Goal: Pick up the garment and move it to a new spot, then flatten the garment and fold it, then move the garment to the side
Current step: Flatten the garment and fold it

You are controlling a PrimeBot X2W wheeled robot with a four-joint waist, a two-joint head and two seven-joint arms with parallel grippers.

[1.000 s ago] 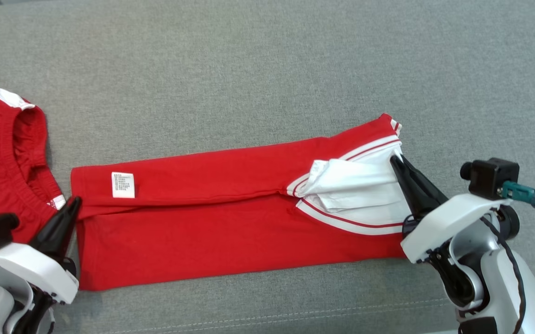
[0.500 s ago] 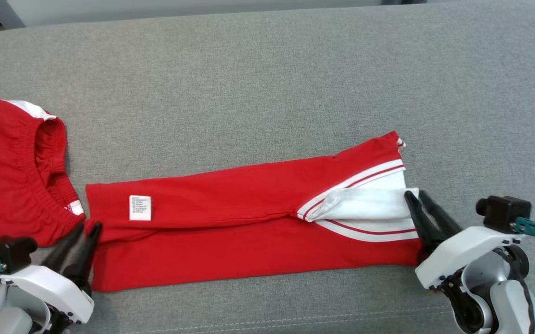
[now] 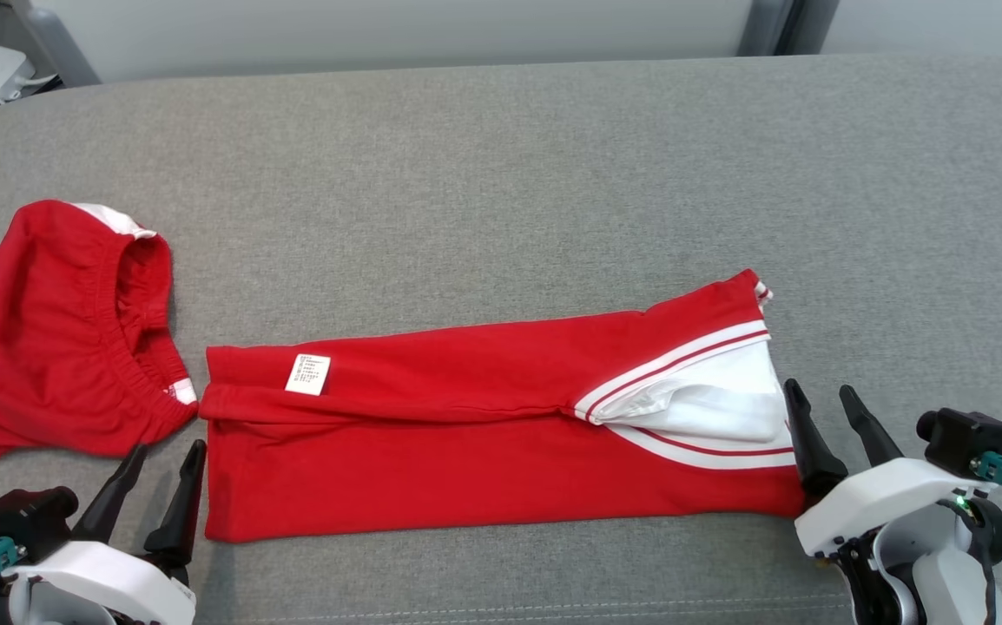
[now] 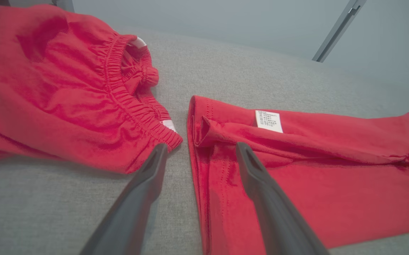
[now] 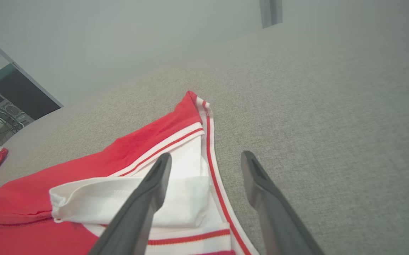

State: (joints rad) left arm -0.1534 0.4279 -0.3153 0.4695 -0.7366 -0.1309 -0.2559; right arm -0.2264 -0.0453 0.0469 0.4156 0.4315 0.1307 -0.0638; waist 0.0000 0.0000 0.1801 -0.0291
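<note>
A broad grey woven-fabric surface [image 3: 501,174] spreads across the head view. In the near middle of it lies the long red knit garment [image 3: 466,469], folded lengthwise into a flat band running from left to right. Its upper flap laps over the lower layer, and its right end slants toward the far side. Just beside the band's left end sits a bunched red garment with a gathered elastic waistband [image 3: 41,347]. At the band's right end a white inner panel edged with red-and-white stripes [image 3: 718,404] is turned open.

The left gripper [image 3: 169,448] hovers at the band's left end, fingers spread apart and holding nothing. In its wrist view one finger lies over the grey gap between the two garments, the other over the red cloth. The right gripper [image 3: 818,388] stands at the right end, likewise released and empty, one finger over the white panel, the other over bare grey fabric. A small white printed care label [image 3: 308,374] sits on the upper flap near the left end.
</note>
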